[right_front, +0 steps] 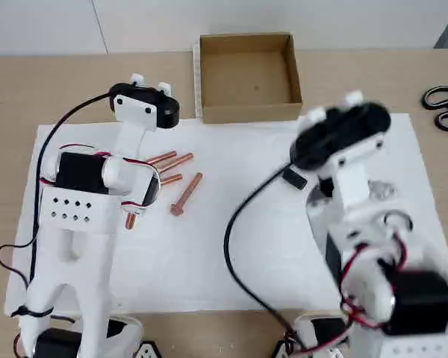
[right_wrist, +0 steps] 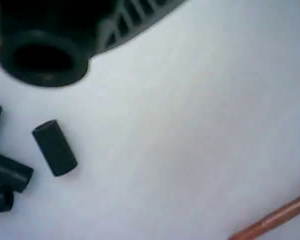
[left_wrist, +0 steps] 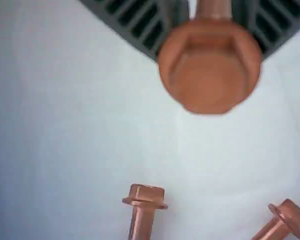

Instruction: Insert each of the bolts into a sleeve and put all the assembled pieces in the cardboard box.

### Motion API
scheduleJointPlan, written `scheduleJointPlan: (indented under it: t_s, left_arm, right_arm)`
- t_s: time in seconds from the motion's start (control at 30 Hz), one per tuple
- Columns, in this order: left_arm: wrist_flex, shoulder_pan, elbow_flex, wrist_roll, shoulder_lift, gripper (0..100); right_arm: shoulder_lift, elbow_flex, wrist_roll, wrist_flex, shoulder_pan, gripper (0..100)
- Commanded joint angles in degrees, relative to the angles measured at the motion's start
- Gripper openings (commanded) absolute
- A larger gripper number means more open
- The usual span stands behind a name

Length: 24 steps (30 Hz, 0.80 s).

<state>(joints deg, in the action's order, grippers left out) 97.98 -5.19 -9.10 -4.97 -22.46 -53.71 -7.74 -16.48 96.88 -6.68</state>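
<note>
While the left claw is clamping a copper bolt by its shank, with the head facing the wrist camera, two more bolts are lying on the white sheet beneath it. The right claw is closing on a black sleeve, its open end showing, above loose sleeves lying on the sheet. The cardboard box is sitting on the counter, against the sheet's far edge.
</note>
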Motion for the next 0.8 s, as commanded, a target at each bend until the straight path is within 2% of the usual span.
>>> scheduleJointPlan:
  t_s: [0.0,0.17,0.37,0.57,0.77]
  left_arm:
    - [0.26,0.53,2.68,-0.09,-2.55,1]
    - [0.09,0.53,2.68,-0.09,-2.55,1]
    - [0.00,0.53,3.03,0.00,-2.55,1]
    - [0.09,0.35,10.24,11.08,-2.55,1]
    - [0.00,0.00,17.19,20.75,-2.55,1]
  right_arm:
    - [-5.05,-5.98,0.62,-3.21,0.22,0.4]
    - [-9.27,-14.33,3.25,-6.46,-0.13,0.4]
    - [-18.59,-25.05,21.01,-20.62,-0.40,0.4]
    - [-25.63,-43.96,16.26,-37.93,-9.45,0.4]
    - [-29.41,-53.98,16.53,-47.78,-10.42,0.4]
